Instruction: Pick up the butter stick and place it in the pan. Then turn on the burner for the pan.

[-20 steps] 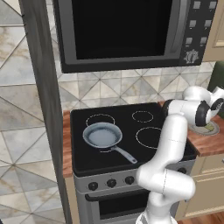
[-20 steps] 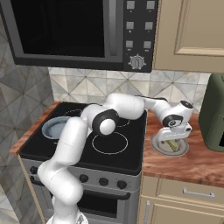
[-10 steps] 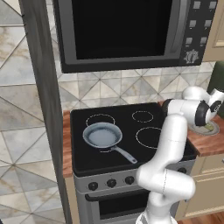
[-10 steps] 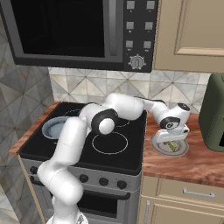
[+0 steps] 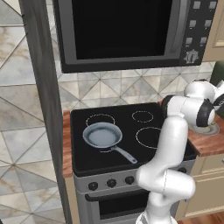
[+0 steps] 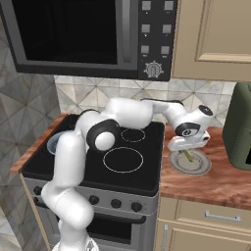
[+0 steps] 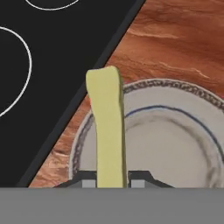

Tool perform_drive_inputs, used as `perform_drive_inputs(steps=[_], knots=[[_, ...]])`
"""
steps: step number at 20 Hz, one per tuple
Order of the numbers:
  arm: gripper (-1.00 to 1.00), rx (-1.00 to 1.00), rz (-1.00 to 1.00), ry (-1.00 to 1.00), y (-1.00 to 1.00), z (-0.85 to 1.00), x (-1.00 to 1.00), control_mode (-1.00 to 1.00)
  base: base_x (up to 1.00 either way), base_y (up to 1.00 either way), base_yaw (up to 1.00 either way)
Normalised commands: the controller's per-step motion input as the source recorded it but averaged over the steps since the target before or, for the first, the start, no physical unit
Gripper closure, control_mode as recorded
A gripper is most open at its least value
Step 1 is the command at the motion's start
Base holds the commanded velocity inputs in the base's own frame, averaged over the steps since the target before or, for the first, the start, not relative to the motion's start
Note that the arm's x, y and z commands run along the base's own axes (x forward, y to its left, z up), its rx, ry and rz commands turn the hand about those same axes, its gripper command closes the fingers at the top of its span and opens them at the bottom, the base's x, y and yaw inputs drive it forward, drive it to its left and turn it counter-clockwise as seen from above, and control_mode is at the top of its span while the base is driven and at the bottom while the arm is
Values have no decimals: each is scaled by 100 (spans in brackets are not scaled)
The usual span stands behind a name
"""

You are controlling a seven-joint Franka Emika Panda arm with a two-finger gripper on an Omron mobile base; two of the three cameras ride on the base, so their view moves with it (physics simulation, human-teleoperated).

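Note:
The butter stick (image 7: 105, 127), a pale-yellow bar, sticks out from between my fingertips, and my gripper (image 7: 111, 179) is shut on it. It hangs just over the left rim of the round grey plate (image 7: 175, 144), close to the cooktop's edge. From the right base my gripper (image 6: 188, 151) hovers above the plate (image 6: 196, 166) on the wooden counter. The grey-blue pan (image 5: 103, 134) sits on the front left burner (image 5: 103, 151), its handle pointing front right; the pan (image 6: 53, 142) lies far left of my hand.
Other white rings (image 5: 148, 136) mark the black cooktop between pan and plate. Knobs (image 5: 111, 182) line the stove front. A dark green appliance (image 6: 240, 132) stands right of the plate. The microwave (image 6: 88, 34) hangs overhead.
My hand has shifted slightly left toward the cooktop with the butter stick held in it. The pan has not moved.

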Motion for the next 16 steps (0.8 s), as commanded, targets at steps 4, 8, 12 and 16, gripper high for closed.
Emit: perform_drive_inputs(steps=[4,8,12,16], knots=[[100,-1,0,-4,89,59,-36,-100,0,0,0],[100,-8,4,0,100,33,-38,-100,0,0,0],[100,-7,8,2,100,20,-20,-100,0,0,0],[100,-5,10,1,100,17,-14,-100,0,0,0]])
